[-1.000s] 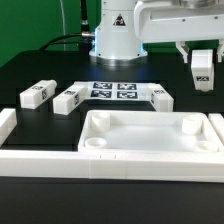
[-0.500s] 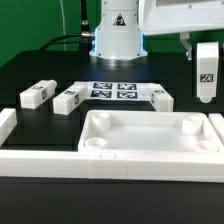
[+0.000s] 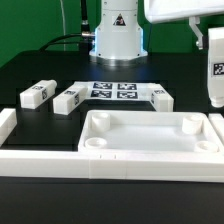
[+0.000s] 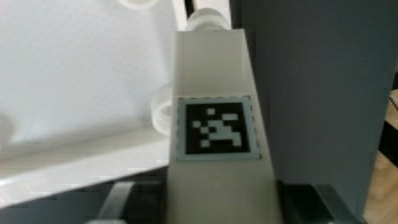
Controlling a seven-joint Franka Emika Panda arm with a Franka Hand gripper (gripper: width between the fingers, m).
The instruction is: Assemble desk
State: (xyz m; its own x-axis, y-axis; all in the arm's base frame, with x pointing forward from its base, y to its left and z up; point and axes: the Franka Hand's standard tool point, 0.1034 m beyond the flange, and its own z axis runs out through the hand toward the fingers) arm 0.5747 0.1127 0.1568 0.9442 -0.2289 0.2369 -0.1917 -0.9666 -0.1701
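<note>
Tabletop (image 3: 140,133): plain white. Leg blocks (image 3: 36,94) (image 3: 68,99) (image 3: 160,97) at 9–1 o'clock: white w/ blk-wht square tags. Fourth leg block (image 3: 215,70) (image 4: 217,70) at 3 o'clock: white, blk pixel-pattern tag w/ white border. Marker board (image 3: 112,91): white, blk tags. Table (image 3: 120,195): blk.

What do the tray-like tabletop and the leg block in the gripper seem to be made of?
Tabletop: apparently white plastic, matte; the evenly moulded rim and round corner sockets suggest it. Leg block: same-looking matte white plastic, smooth flat faces; its black-and-white tag looks like a printed sticker, though that is uncertain.
</note>
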